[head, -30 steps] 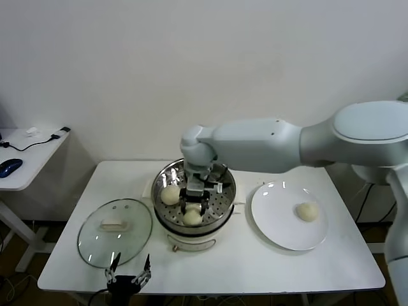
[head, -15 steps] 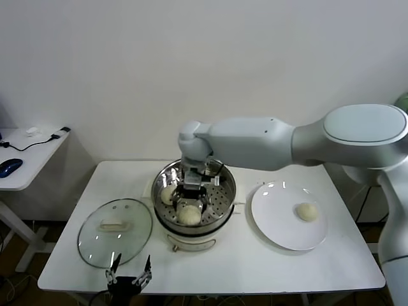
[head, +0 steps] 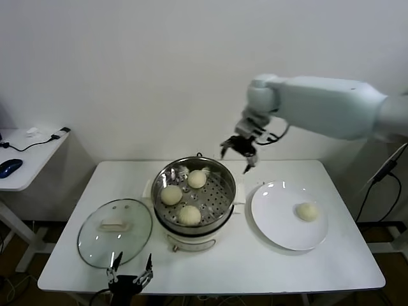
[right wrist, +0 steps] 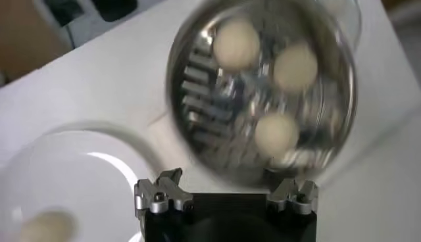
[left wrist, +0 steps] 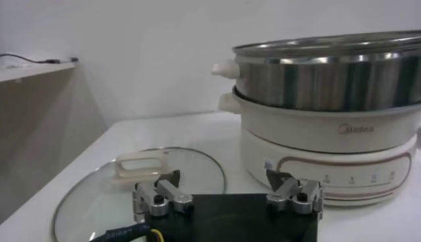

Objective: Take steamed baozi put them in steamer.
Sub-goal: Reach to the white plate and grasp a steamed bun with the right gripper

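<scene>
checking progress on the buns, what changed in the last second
The right gripper, down in the steamer over a baozi a second ago, has let go and risen up and toward the plate, open and empty. Three baozi now sit on the tray. Unchanged: the last baozi on the plate, the glass lid, and the left gripper parked open at the table's front edge.

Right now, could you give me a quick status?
Right gripper open, empty, above steamer. Left gripper open, parked by lid. Three baozi in; one on plate. Path clear.

The steamer base reads "Midea" in red.
</scene>
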Robot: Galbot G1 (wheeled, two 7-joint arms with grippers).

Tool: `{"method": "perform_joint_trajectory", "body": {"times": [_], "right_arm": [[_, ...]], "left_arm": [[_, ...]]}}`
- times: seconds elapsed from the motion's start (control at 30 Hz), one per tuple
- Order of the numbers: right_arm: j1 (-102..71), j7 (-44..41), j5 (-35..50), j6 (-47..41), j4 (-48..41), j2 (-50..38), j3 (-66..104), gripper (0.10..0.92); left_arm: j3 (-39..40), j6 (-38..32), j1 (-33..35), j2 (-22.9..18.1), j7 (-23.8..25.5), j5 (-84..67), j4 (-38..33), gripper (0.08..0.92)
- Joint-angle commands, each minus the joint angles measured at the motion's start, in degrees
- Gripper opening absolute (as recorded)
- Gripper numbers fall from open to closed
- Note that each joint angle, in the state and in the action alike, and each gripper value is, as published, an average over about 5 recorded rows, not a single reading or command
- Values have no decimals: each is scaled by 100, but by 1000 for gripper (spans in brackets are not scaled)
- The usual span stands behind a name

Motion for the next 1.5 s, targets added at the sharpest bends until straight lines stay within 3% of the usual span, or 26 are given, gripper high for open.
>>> {"method": "perform_joint_trajectory", "body": {"times": [0.03,0.23,0.57,1.2,1.33,1.5], "right_arm": [[-100,-63,257,-1495,-163,-2049,-615,823],[-1721,-8,-525,-1644,-711,-2357,602,823],[-3436,353,-1563,-1955,-1147,-2162,1920,823],[-3984,626,-1668,-2089,-1824,-1389,2500,819],[-3956,659,-1678,-2135,-1769,-1379,2482,776],[-3612,617,-1623,-2173,-1515,-1537,2219,658]], "left_arm": [[-40,0,1,13,1,-37,-11,823],[-93,8,46,-18,3,-64,-58,823],[-104,11,146,-94,8,61,-49,823],[-96,-18,170,-122,-9,80,27,823],[-92,-13,158,-124,-12,75,32,823],[-81,-4,171,-118,-13,84,11,823]]}}
